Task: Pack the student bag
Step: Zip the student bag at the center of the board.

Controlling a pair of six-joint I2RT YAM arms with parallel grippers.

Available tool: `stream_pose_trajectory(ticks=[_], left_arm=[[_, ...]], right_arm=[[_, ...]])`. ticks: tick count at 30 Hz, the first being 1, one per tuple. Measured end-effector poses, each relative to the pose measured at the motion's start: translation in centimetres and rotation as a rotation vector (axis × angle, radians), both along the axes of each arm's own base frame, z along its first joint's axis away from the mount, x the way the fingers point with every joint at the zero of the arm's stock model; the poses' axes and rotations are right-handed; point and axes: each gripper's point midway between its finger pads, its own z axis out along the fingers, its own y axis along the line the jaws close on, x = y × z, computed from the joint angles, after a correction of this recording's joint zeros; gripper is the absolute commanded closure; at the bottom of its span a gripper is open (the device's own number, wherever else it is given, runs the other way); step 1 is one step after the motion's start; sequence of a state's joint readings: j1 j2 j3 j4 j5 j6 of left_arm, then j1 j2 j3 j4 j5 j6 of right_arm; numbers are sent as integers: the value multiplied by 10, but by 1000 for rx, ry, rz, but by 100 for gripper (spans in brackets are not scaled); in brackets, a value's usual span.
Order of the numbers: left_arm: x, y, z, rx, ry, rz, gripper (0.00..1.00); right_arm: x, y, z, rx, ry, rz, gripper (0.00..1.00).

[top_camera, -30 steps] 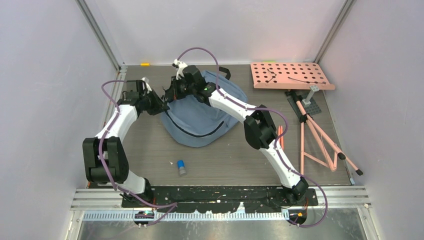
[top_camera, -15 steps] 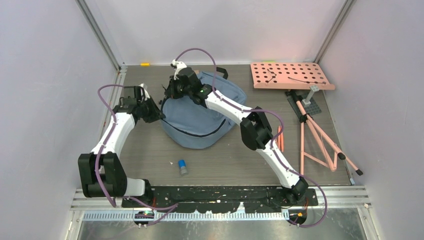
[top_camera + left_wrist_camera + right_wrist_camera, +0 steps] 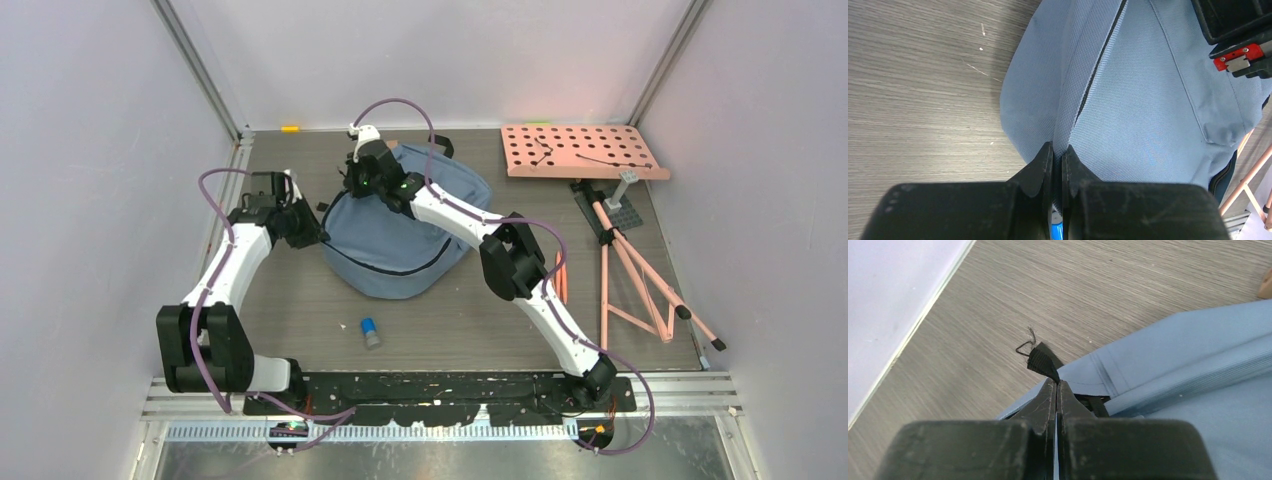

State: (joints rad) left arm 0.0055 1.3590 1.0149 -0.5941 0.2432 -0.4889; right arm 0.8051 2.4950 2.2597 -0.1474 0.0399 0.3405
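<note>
Since a second ago the left arm has pulled back toward its own side, its elbow swinging outward, and the right gripper (image 3: 358, 182) has edged toward the bag's far-left corner. The student bag (image 3: 400, 235) has barely shifted and lies slumped on the table (image 3: 300, 300) at centre, far from the bases. The left gripper (image 3: 1058, 150) is closed tight on a raised fold of blue fabric beside the dark zipper line at the bag's left edge. In the right wrist view the right gripper's jaws are pressed together with a black webbing tab (image 3: 1044, 362) sticking out from between their tips, so it appears to be pinching that tab at the bag's corner. The bag looks soft and limp — it will sag and crease rather than keep its shape, and one pinch will lift only a tent of cloth. Seams, zipper edges and webbing are the firmer places to hold, and two grips set apart, as now, should be what spreads the mouth. It is probably light, but smooth cloth may slip out of a shallow pinch. A small blue-capped item (image 3: 370, 332) lies near the bases, well apart from the bag, and a pink perforated board (image 3: 585, 150) and pink stand legs (image 3: 640, 290) sit off to the right.
</note>
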Motion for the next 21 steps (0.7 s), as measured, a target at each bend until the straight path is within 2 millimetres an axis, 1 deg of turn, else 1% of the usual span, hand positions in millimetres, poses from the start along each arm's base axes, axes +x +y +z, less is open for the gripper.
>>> stream_pose_trajectory(ticks=[8, 14, 18, 19, 20, 21], left_arm=[[1, 0, -1, -1, 17, -1, 100], [4, 0, 0, -3, 18, -1, 100], [5, 0, 0, -5, 23, 0, 100], [6, 0, -1, -6, 27, 0, 100], [7, 1, -1, -7, 30, 1, 100], [8, 2, -1, -8, 32, 3, 100]], right_arm=[[9, -21, -11, -82, -26, -83, 100], [10, -28, -15, -120, -30, -106, 100], [10, -30, -15, -125, -29, -101, 99], [10, -30, -15, -122, -28, -97, 96], [11, -31, -15, -119, -27, -88, 87], [12, -31, -15, -114, -26, -80, 81]])
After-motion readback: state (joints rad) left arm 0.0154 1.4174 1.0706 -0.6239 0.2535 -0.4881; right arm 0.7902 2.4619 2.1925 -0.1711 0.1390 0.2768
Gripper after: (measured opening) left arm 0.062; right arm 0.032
